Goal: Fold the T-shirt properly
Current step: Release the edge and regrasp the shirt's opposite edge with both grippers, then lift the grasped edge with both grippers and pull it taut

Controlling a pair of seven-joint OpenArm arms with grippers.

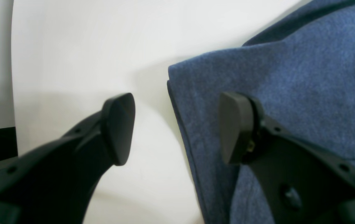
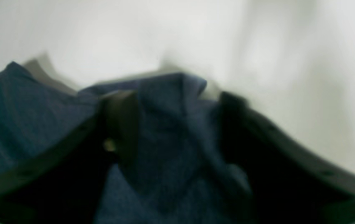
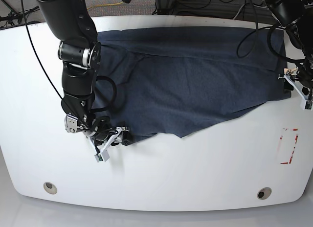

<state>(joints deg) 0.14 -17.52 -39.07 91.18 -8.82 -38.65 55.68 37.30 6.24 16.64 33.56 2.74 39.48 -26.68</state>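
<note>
The dark slate-blue fabric T-shirt point(image 3: 195, 80) lies spread across the white counter point(image 3: 156, 173). Right gripper point(image 2: 177, 130) straddles bunched cloth at seven o'clock, jaws apart; left gripper point(image 1: 177, 127) gapes over the three o'clock edge. Both should pinch all layers firmly before lifting together.

The T-shirt point(image 1: 305, 77) is made of matt, faintly heathered cloth. The table point(image 3: 161, 173) is finished smooth and slightly glossy. The left gripper point(image 1: 177, 127) fingers point(image 1: 118, 127) are moulded in matt black plastic.
</note>
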